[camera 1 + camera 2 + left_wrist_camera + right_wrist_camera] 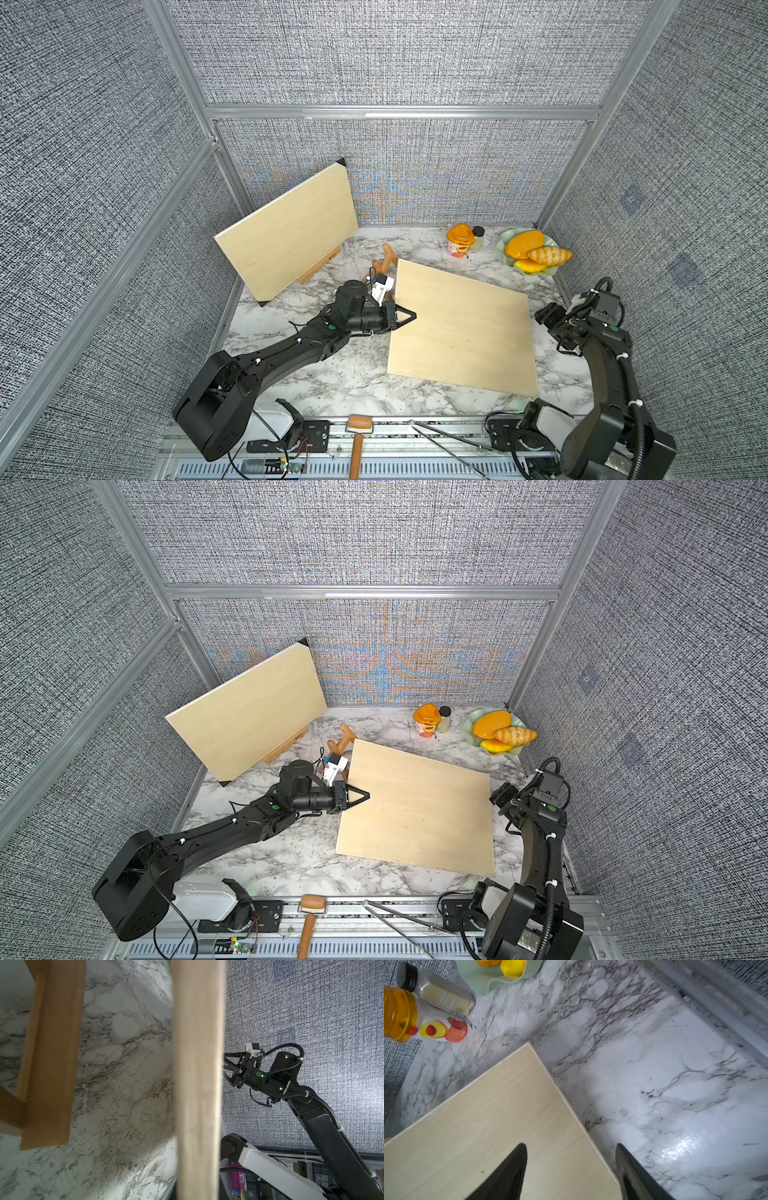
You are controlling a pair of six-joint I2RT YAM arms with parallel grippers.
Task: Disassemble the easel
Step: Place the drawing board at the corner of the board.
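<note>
Grey woven panels in an aluminium frame close in a marble-patterned worktop (332,374). Near its middle sits a pale wooden board (461,328). Its far left corner covers part of a wooden easel (386,259), whose legs poke out from beneath it.

The left gripper (413,316) meets the board's left edge with its jaws pinched together on the wood. In the left wrist view the board runs edge-on straight out from the camera, raised off the marble on that side, with a brown bar of the easel showing beneath it.

The right gripper (546,313) sits just beside the board's right edge with its jaws well apart. In the right wrist view one of its fingers (512,1167) hangs over the board's face and the other over bare marble, with the edge running between them — whether either touches the wood cannot be told.

At the back left a second board (286,232) leans, tilted, on a small easel (318,268). At the back right stand an orange-lidded cup (460,241) and a black-capped bottle (478,237), just beside each other, with a green dish (503,241) of yellow and orange pieces nearby.
</note>
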